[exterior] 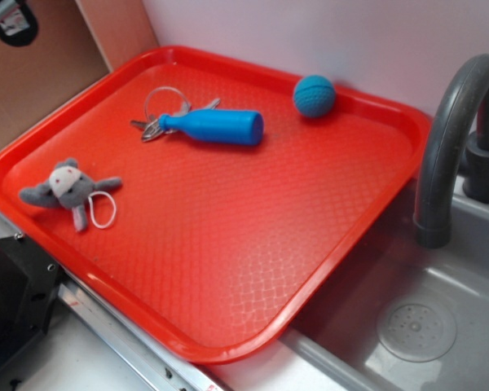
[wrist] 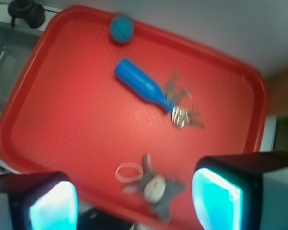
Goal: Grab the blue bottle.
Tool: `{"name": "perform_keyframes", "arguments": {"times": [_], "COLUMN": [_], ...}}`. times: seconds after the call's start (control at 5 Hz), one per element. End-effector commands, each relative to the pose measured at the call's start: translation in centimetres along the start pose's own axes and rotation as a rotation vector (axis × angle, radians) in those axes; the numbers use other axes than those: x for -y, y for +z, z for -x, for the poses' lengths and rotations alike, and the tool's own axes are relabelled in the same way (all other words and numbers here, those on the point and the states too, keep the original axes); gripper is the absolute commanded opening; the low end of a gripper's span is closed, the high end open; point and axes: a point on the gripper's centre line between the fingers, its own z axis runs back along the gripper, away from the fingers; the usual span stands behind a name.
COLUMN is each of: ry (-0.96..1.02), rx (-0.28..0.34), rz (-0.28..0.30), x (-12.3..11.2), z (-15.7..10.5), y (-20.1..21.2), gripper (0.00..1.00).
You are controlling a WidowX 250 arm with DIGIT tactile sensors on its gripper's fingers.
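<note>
The blue bottle [exterior: 216,126] lies on its side on the red tray [exterior: 253,244], toward the back, its narrow neck pointing left onto a bunch of keys [exterior: 159,114]. In the wrist view the blue bottle [wrist: 141,86] lies near the tray's [wrist: 77,120] far side, neck toward the keys [wrist: 182,112]. My gripper [wrist: 134,203] hovers high above the tray's near edge, open, with nothing between its cyan pads [wrist: 216,199]. It is well short of the bottle. The gripper does not show in the exterior view.
A teal ball [exterior: 314,95] rests at the tray's back right rim. A small grey plush toy [exterior: 69,189] with a white loop lies at the front left. A grey sink [exterior: 416,326] and dark faucet [exterior: 452,138] stand right of the tray.
</note>
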Motion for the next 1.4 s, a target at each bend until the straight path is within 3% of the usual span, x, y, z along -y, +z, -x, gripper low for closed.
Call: {"name": "perform_keyframes", "arguments": {"times": [0.0, 0.2, 0.6, 1.2], "ry": [-0.267, -0.334, -0.421, -0.576], "rx": [0.039, 0.005, -0.051, -0.169], "rz": [0.002, 0.063, 0.127, 0.186], "x": [-2.1, -2.3, -3.4, -0.7], "z": [-4.8, -6.2, -7.2, -7.8], "y": [-4.0, -7.0, -11.7, -17.9], "gripper": [1.0, 1.0, 1.0, 1.0]}}
